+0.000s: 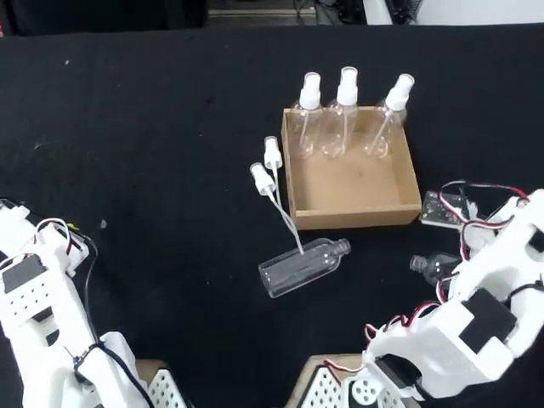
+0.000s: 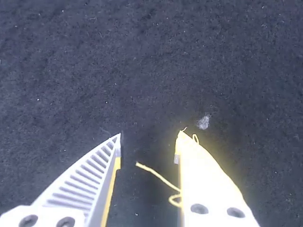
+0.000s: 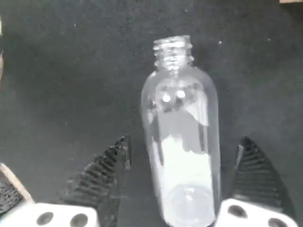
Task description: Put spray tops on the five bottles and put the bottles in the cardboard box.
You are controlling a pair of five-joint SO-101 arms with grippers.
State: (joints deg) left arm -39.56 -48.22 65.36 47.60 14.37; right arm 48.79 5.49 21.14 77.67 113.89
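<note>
We are hovering our right gripper [image 3: 184,142] with its jaws spread wide on either side of an uncapped bottle [image 3: 182,113], which is lying on its side on the black cloth [image 3: 57,71] near the cardboard box [image 1: 353,191]. The jaws are gripping nothing yet. We are judging the main risk to be this round, smooth bottle rolling or squirting out as the jaws close, especially if they are meeting it off-centre or on the tapering shoulder. Squeezing too hard could also be denting the thin plastic. Our left gripper [image 2: 149,137] is sitting open and empty over bare cloth, well apart from the two loose spray tops [image 1: 266,166] lying beside the box. Their long thin tubes are running toward the second bottle [image 1: 302,266], and we are expecting them to snag or flick aside when a top is lifted, or to miss the narrow neck. Three capped bottles [image 1: 344,115] are already standing in the box, so a careless placement could be knocking them over.
</note>
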